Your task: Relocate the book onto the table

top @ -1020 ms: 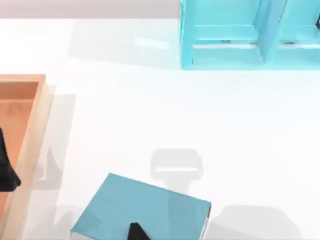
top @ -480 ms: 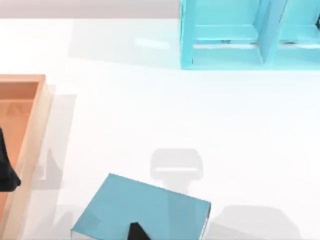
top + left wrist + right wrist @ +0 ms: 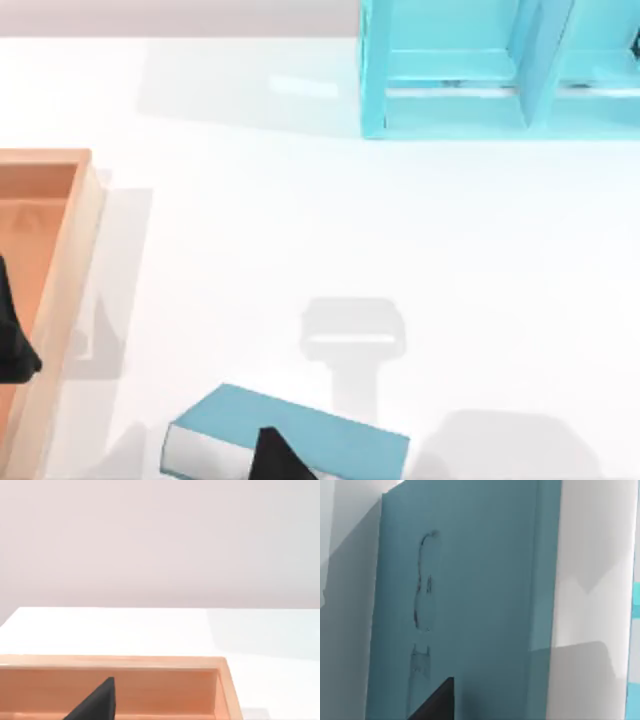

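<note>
I count 1 book (image 3: 300,440), 1 tray (image 3: 70,300), 1 shelf (image 3: 450,110) and 2 arms at the table (image 3: 300,220). I'll place everything from the book.

The book sits at the near edge of the top view, left of centre, tilted so that its teal cover faces up and away and a pale band of page edge shows along its near-left side. It looks raised on 1 edge rather than lying flat, which I take to mean it is being carried or set down, not resting on its own. My right gripper (image 3: 275,455) shows as a dark wedge over the book's near side; in the right wrist view the cover (image 3: 470,605) runs up close against the camera with a dark finger (image 3: 437,700) at its near end. I judge it is holding the book, but I cannot tell how the jaws stand.

Well left of the book lies the wooden tray, and my left gripper (image 3: 12,340) is parked over it, a dark tip (image 3: 97,702) above the tray floor. I cannot tell its jaws either.

The shelf stands far beyond the book, toward the right, with 2 compartments in sight.
</note>
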Controlling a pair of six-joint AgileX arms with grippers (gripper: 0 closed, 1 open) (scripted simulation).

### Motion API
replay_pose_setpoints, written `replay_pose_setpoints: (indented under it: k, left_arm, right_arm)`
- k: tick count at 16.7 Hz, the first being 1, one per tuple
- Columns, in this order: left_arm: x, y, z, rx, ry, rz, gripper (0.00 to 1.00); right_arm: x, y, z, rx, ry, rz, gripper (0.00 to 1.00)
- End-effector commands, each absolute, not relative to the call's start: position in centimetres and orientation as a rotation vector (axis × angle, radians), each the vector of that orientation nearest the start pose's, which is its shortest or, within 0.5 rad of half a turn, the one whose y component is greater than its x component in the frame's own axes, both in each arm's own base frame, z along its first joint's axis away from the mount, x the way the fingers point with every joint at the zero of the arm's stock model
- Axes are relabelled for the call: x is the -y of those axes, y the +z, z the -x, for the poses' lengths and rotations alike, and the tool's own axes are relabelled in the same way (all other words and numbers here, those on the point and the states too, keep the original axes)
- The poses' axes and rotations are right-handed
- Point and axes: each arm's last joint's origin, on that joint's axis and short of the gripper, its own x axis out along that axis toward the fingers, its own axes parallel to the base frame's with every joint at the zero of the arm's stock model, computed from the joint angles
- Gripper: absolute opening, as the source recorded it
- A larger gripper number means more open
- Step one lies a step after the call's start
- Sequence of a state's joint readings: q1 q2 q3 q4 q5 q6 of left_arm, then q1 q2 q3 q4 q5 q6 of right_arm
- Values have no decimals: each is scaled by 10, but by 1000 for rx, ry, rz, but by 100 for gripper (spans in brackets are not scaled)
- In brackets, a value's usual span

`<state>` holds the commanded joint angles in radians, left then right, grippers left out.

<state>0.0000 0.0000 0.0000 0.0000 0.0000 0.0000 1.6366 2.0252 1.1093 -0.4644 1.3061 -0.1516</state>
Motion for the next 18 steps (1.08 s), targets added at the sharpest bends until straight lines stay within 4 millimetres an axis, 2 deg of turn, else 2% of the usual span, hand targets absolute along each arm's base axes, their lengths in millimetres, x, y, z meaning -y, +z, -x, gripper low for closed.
replay_pose_setpoints:
  k: [8, 10, 13, 18]
  left_arm:
    - [1, 160, -106, 0, 0, 0, 100]
    - [1, 160, -106, 0, 0, 0, 100]
    - [1, 160, -106, 0, 0, 0, 100]
    - [1, 160, -106, 0, 0, 0, 100]
  right_arm:
    - [-354, 104, -4, -112, 301, 1529, 100]
    - [-356, 101, 2, -106, 308, 1535, 100]
    - [-361, 92, 22, -98, 330, 1552, 100]
    - [-363, 84, 70, -101, 357, 1595, 100]
